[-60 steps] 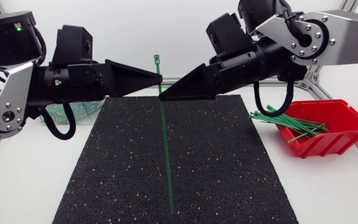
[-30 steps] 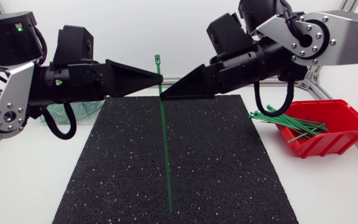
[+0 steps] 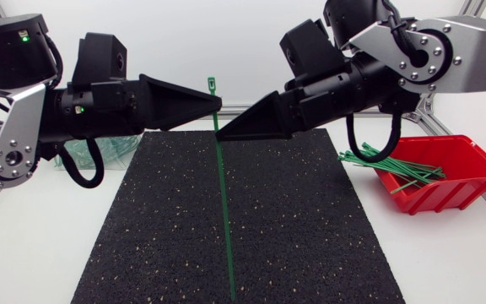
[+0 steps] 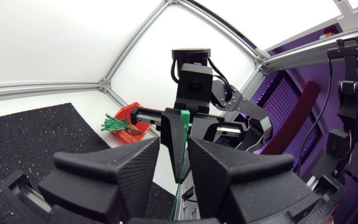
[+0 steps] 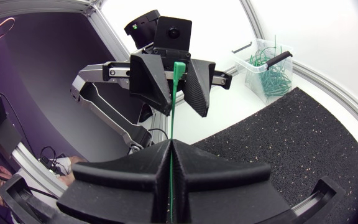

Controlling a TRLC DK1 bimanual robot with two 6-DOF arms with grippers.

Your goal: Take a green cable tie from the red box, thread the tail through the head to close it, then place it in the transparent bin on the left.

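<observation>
Right end effector (image 5: 171,143) pinches cable tie (image 3: 224,203), tail cropped; left end effector (image 4: 174,144) spread.

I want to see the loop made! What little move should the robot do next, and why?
Probably shut the left pincer on the thin green plastic cable tie near its head: its fingers stand apart around it, and only the right pincer grips it.
</observation>
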